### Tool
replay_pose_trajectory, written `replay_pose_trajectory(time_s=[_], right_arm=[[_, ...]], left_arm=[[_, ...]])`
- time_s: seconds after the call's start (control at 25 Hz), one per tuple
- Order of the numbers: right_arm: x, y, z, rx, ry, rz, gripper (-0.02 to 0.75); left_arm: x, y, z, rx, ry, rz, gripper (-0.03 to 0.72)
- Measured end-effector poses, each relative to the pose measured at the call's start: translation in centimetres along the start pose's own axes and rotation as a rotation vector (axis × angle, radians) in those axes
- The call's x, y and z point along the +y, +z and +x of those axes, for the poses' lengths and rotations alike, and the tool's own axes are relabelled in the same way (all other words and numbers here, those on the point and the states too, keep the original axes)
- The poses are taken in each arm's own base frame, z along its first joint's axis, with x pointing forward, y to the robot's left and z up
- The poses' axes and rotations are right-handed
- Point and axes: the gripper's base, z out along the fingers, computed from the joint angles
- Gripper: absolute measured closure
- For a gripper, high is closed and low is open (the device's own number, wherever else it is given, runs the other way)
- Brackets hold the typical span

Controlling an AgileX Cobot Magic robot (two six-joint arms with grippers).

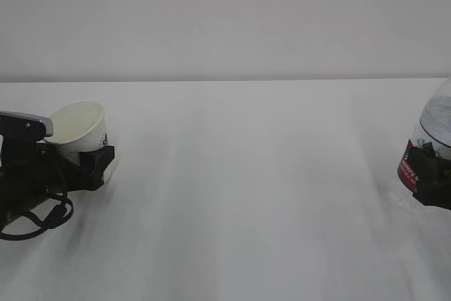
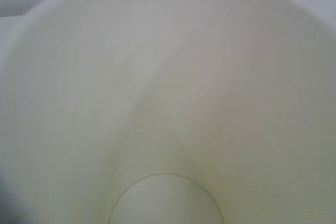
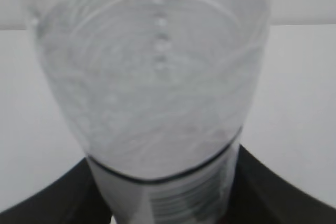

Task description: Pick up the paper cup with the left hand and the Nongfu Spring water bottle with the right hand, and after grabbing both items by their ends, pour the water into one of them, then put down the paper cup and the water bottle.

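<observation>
Paper cup [image 1: 81, 130]: light, crushable; left hand [image 1: 95, 163] brackets its lower wall, grasp unconfirmed. Nongfu Spring water bottle [image 1: 431, 147]: heavier, slick; right hand [image 1: 431, 181] clenched at its labelled end.

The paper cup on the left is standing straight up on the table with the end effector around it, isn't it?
Yes. The paper cup is on the left with the left end effector around it, and it is upright, not tilted: the exterior view shows it standing on the table, and the left wrist view looks straight down into its cream inside to the round bottom.
</observation>
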Motion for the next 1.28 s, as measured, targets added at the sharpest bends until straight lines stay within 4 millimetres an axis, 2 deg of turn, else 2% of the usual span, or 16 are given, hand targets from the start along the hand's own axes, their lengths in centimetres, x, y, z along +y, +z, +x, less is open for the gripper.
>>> replay_pose_trajectory(time_s=[0.4,0.92,1.28], right_arm=[[0.0,0.0,0.0,0.0,-0.039,0.0,0.319],[0.0,0.0,0.0,0.0,-0.06,0.0,0.319],[0.0,0.0,0.0,0.0,-0.064,-0.005,0.32]], left_arm=[[-0.2,0.0,0.0,0.002,0.009,0.02,0.137],[-2.2,-0.3,0.4,0.027,0.106,0.242,0.139],[-2.9,-0.4,0.5,0.045,0.084,0.329,0.139]])
